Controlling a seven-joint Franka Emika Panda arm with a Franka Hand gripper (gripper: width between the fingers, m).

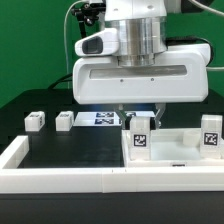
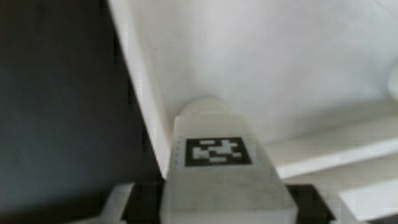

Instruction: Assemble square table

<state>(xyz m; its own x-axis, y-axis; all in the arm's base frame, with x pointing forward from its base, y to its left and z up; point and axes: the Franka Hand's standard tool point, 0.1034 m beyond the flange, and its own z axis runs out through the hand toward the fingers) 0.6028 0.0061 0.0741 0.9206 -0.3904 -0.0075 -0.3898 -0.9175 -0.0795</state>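
Note:
The white square tabletop (image 1: pixel 176 152) lies at the front of the exterior view's right. Two tagged legs stand upright on it, one near its left corner (image 1: pixel 140 131) and one at its right (image 1: pixel 211 133). My gripper (image 1: pixel 139 113) is straight above the left leg and shut on its top. In the wrist view that leg (image 2: pixel 217 150) fills the gap between my gripper's (image 2: pixel 217 206) dark pads (image 2: pixel 143 203), with the tabletop (image 2: pixel 267 60) below. Two loose leg blocks (image 1: pixel 35 121) (image 1: pixel 65 121) sit on the black surface at the exterior view's left.
The marker board (image 1: pixel 100 118) lies behind the tabletop, partly hidden by my gripper. A long white rail (image 1: pixel 60 181) borders the front and left of the black surface.

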